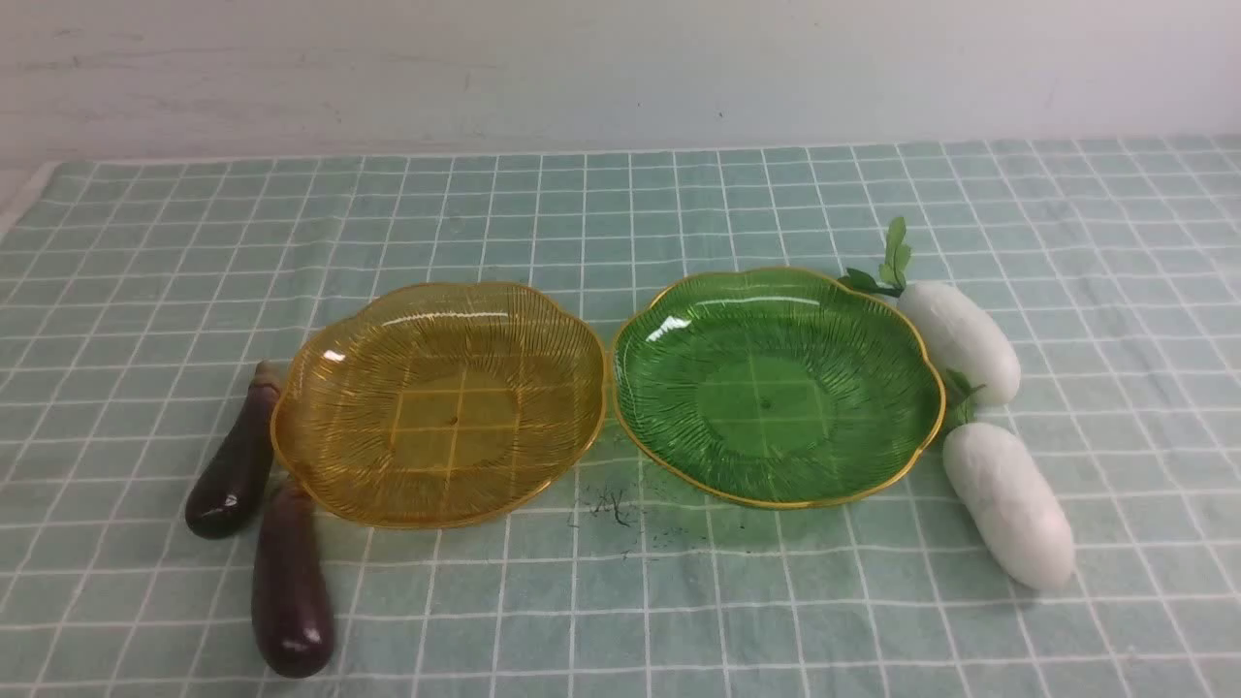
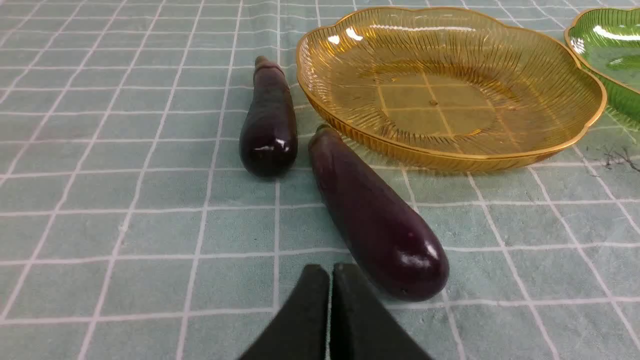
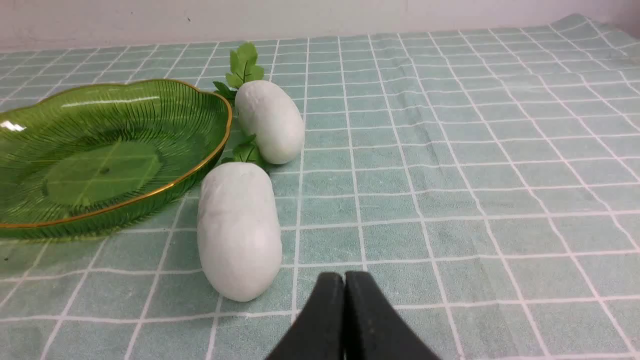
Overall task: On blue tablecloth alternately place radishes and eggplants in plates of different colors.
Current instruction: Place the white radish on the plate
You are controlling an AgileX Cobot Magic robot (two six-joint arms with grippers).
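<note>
On the blue tablecloth [image 1: 620, 213] an amber-yellow plate [image 1: 320, 388] and a green plate [image 1: 669, 368] sit side by side, both empty. Two dark-purple eggplants lie left of the amber plate, one farther [image 1: 236, 460] and one nearer [image 1: 289, 582]. Two white radishes lie right of the green plate, one farther [image 1: 960, 339] and one nearer [image 1: 1008, 504]. No gripper shows in the front view. My left gripper [image 2: 331, 272] is shut and empty, just short of the nearer eggplant [image 2: 375, 215]. My right gripper [image 3: 345, 280] is shut and empty, beside the nearer radish [image 3: 239, 230].
A pale wall [image 1: 620, 68] runs behind the table's far edge. A small dark scuff [image 1: 611, 504] marks the cloth in front of the gap between the plates. The cloth's left edge [image 1: 24, 199] shows at the far left.
</note>
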